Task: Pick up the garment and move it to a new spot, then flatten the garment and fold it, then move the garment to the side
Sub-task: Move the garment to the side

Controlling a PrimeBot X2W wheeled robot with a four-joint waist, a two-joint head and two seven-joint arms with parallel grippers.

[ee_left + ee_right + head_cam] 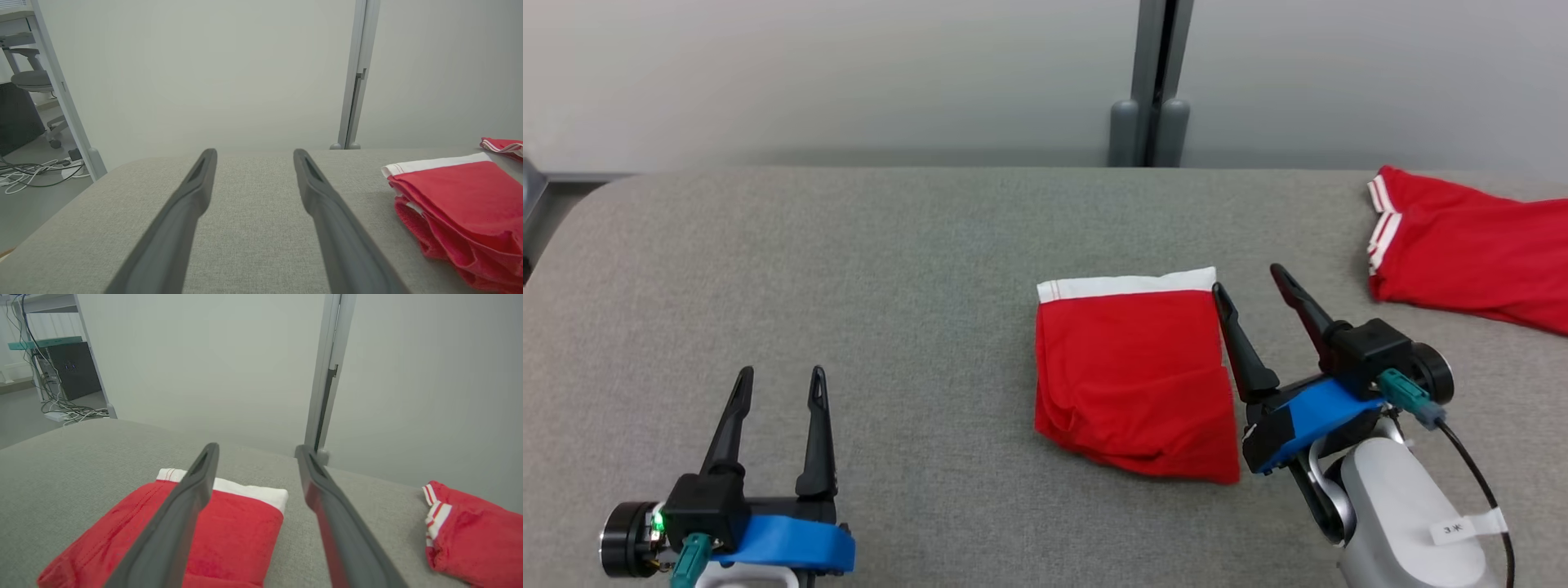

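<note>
A folded red garment (1131, 376) with a white band along its far edge lies flat near the middle of the grey table (890, 269). My right gripper (1250, 282) hovers open at the garment's right edge, one finger over the cloth's border, nothing between the fingers. In the right wrist view the garment (229, 526) lies under the left finger (192, 498), and the gripper (256, 451) stands open. My left gripper (780, 376) is open at the lower left, well clear of the cloth. The left wrist view has the garment (457, 204) at its right, beside my open left gripper (253, 155).
A second red garment (1470, 245) with white striped trim lies at the table's far right edge, also seen as a red garment (470, 531) in the right wrist view. A grey partition post (1152, 106) stands behind the table. Bare tabletop stretches across the left half.
</note>
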